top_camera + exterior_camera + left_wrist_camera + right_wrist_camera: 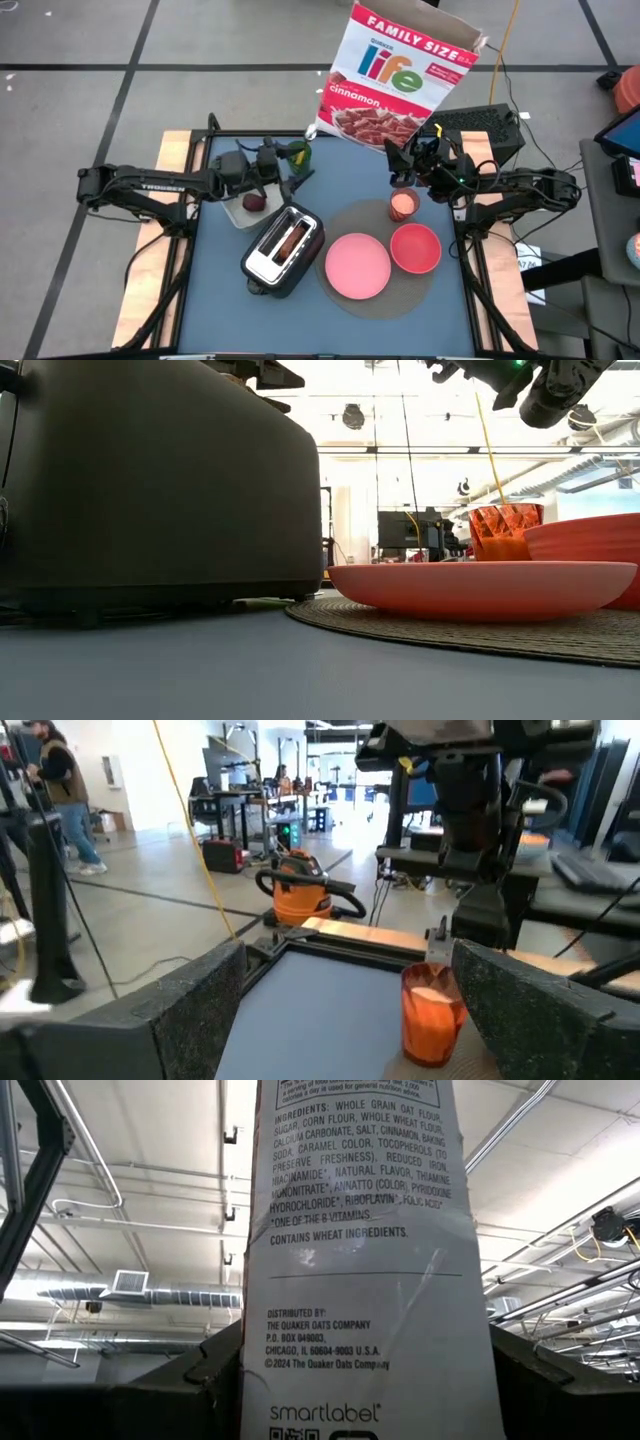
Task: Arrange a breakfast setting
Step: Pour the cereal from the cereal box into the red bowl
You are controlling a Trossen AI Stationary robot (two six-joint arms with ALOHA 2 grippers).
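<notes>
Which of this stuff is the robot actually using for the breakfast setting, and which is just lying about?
Part of the job: pink plate, red bowl, pink cup, dark red fruit, browned bread, cereal box held by the right gripper.

Just about: toaster, white container, orange vacuum on the floor beyond the table.

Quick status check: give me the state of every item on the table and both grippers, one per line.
Cereal box: lifted, tilted, top flaps open, held by right gripper.
Left gripper: open, empty, above the fruit container.
Toaster: bread sitting in its slot.
Dark red fruit: in the white container.
Pink plate: empty, on the mat.
Red bowl: empty, upright.
Cup: upright.
</notes>
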